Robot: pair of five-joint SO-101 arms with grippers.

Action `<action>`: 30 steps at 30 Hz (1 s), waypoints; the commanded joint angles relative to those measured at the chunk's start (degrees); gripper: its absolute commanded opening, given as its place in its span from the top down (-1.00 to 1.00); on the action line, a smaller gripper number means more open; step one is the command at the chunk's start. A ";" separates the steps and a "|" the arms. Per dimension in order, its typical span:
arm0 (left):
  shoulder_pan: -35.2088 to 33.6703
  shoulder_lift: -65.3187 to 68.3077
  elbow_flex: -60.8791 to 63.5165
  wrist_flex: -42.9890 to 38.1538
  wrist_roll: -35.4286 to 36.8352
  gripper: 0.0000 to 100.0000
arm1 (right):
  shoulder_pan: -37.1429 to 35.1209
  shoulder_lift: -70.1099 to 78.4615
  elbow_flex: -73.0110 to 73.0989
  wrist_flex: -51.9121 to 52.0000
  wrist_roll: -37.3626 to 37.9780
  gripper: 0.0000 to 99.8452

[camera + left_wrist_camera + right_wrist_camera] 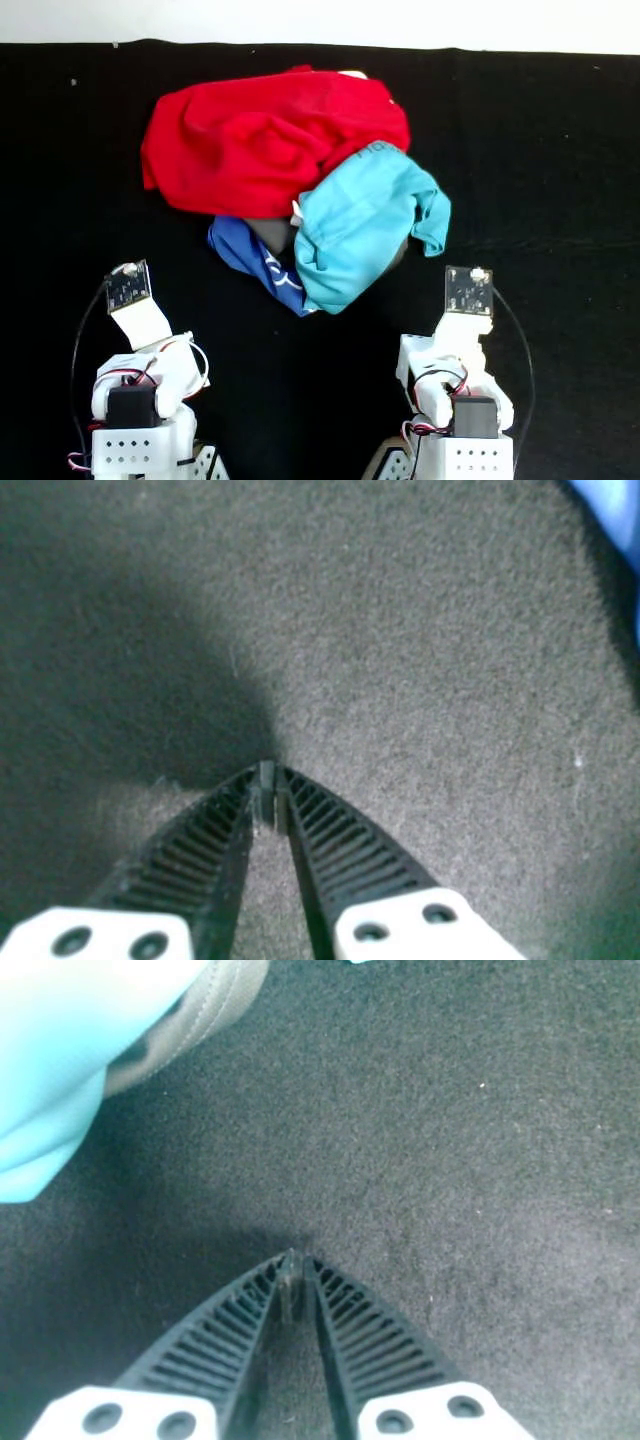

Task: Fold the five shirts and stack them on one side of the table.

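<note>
At the far middle of the black surface point(560, 150) the shirts point(275, 150) lie heaped, unfolded — likely dumped for sorting — while the left pincer point(268, 780) and right pincer point(291, 1265), both pressed together and empty, rest short of them.

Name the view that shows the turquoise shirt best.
High view: the turquoise shirt lies crumpled, mostly exposed. The right wrist view catches one edge; the left wrist view's blue corner may be another shirt.
</note>
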 commanded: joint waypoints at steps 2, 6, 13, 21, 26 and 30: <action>-0.57 -0.13 0.75 0.26 -0.53 0.93 | -0.40 -0.48 7.52 0.31 -0.26 0.96; -0.57 -0.13 0.75 0.26 -0.53 0.93 | -0.40 -0.48 7.52 0.31 -0.26 0.96; -0.57 -0.13 0.75 0.18 -0.62 0.93 | -0.40 -0.48 7.52 0.31 -0.26 0.96; -0.66 -0.13 0.75 -17.32 -0.88 0.80 | -0.40 -0.48 7.52 0.31 -0.26 0.96; -4.70 -0.13 0.48 -22.51 -0.44 0.47 | -0.40 -0.48 7.52 0.31 -0.26 0.96; -14.20 -0.13 0.31 -22.42 -1.85 0.45 | -0.40 -0.48 7.52 0.31 -0.26 0.96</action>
